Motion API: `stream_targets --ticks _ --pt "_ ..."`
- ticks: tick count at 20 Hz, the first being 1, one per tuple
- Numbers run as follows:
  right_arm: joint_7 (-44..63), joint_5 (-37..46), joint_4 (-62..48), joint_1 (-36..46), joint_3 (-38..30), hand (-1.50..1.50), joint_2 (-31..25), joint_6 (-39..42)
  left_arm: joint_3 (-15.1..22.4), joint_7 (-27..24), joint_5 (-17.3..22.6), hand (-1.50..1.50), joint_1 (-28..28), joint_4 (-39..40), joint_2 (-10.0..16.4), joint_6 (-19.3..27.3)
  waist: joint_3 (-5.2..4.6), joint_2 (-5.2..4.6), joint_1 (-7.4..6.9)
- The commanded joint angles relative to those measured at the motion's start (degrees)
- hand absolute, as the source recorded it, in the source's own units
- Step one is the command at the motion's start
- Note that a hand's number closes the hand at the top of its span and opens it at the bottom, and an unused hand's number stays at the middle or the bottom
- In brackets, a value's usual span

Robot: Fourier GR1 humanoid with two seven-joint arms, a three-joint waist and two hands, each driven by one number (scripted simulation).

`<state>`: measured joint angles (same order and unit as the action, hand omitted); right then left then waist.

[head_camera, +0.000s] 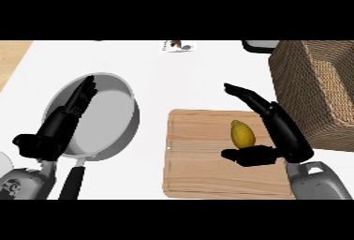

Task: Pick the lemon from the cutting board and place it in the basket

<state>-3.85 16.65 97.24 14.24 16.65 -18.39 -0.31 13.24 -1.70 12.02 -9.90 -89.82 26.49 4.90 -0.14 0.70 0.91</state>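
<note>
A yellow lemon [242, 133] lies on the wooden cutting board [200, 164], toward its right side. My right hand [280, 131] is open just right of the lemon, fingers stretched up and left past it, thumb reaching in below the fruit; whether it touches the lemon I cannot tell. The woven wicker basket [314, 89] stands at the right edge, beyond the board. My left hand [66, 117] rests open with its fingers up, at the left over a frying pan.
A grey frying pan [114, 122] with a black handle [70, 183] sits left of the board. A small card [178, 46] lies at the far edge, and a dark-rimmed object [261, 45] shows at the top right. A white rim [3, 164] peeks in at the left edge.
</note>
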Motion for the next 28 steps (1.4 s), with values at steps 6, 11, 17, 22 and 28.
stream_targets --ticks 6,11,17,22,28 --pt "23.0 8.92 7.76 10.32 -1.54 -1.5 -18.69 17.67 -0.83 -0.44 -0.38 0.0 -1.67 2.04 -0.03 -1.1 -0.19 -0.3 0.29" --pt "35.9 -2.85 16.33 11.36 -0.65 -1.5 -20.62 33.68 -1.62 -2.03 0.05 0.0 -0.02 3.04 -0.32 -2.26 -0.08 -0.23 0.13" --pt "40.7 -20.58 20.36 8.84 -14.1 -1.5 -27.1 44.68 -1.95 -1.56 -2.12 0.0 0.94 1.13 -0.77 -2.73 0.1 -0.43 -0.09" --pt "41.53 -15.55 18.11 8.76 -13.95 -1.5 -21.52 43.79 -2.29 2.55 -4.33 0.0 2.64 -6.47 -2.93 -2.3 0.15 -0.61 -1.22" --pt "33.84 -9.59 19.31 1.83 -17.62 -1.5 -18.06 43.77 -6.3 -2.62 -4.14 0.0 1.78 1.93 -3.43 -8.29 0.14 -0.69 -0.94"
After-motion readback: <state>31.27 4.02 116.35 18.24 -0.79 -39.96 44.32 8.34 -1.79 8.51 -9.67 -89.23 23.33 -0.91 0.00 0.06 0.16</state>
